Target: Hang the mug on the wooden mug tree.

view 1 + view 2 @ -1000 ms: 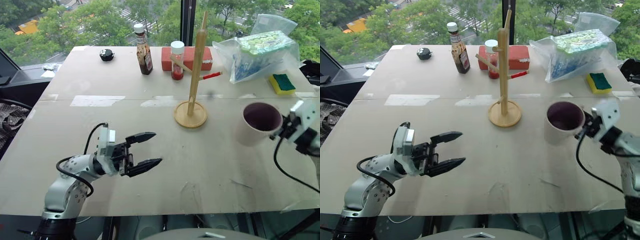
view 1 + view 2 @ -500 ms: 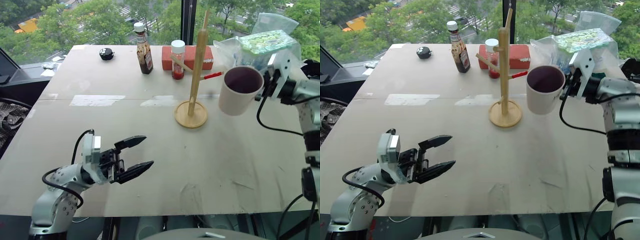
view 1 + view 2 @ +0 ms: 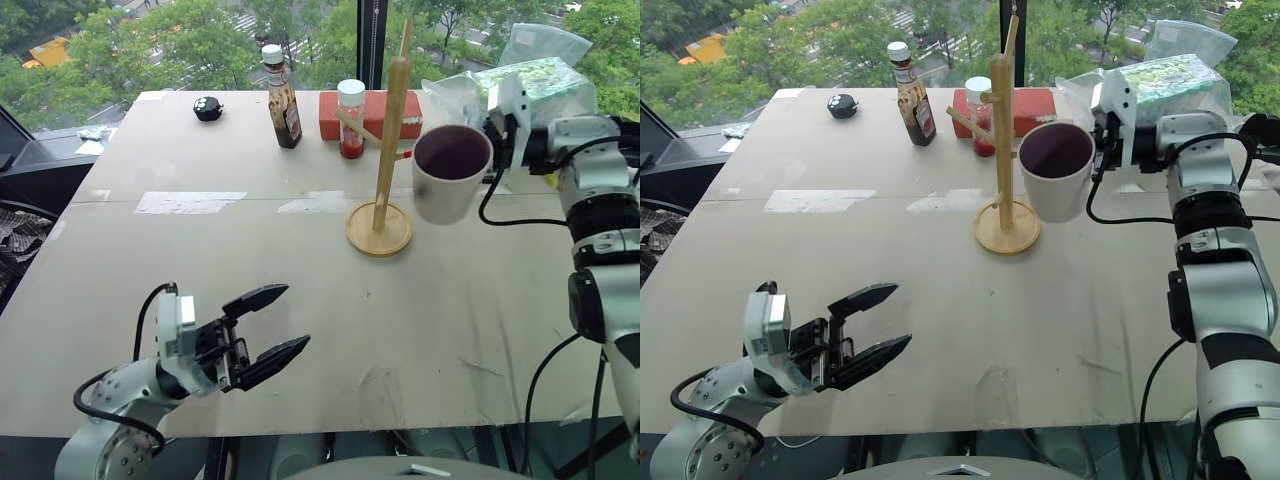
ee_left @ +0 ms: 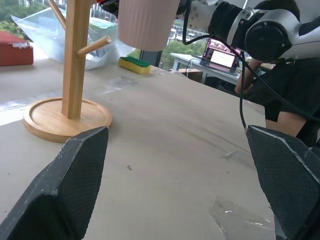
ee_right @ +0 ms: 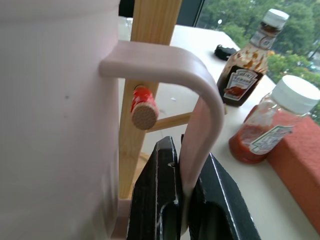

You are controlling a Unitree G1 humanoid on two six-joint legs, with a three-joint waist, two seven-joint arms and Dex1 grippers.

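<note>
Tabletop, mug (image 3: 449, 183) lifted beside mug tree (image 3: 385, 150)

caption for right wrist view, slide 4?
Right gripper pinches the mug by its handle, red-tipped peg of the mug tree showing through the loop.

daylight pours through tall windows (image 3: 200, 40) with green trees outside, split by a dark frame post (image 3: 372, 40). a wide beige table (image 3: 300, 270) fills the room, patched with pale tape.

Upper-floor office or lab; treetops outside window (image 3: 150, 45), laptop (image 4: 222, 57) on desk, taped worktable (image 3: 300, 250)
</note>
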